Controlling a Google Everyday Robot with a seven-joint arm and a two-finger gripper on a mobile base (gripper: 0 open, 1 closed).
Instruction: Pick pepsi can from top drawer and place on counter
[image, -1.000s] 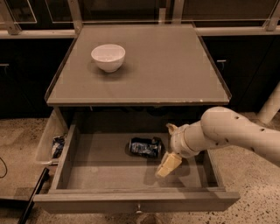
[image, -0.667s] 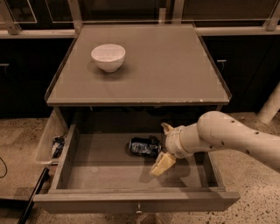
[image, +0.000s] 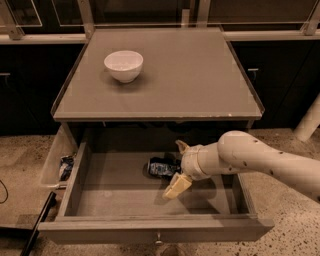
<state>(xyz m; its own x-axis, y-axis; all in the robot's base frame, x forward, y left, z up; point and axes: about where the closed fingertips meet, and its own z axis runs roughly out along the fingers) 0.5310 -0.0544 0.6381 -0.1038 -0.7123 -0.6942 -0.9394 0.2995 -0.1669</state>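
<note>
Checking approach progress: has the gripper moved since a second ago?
Yes. The gripper has shifted left inside the top drawer, toward the pepsi can, which lies on its side in the same spot relative to the drawer's walls. The jaws are open.

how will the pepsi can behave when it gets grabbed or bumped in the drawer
The pepsi can lies on its side on the flat floor of the top drawer, so a bump would probably roll it. Its metal skin looks smooth, likely slippery and easy to dent. The gripper sits beside it, jaws open.
</note>
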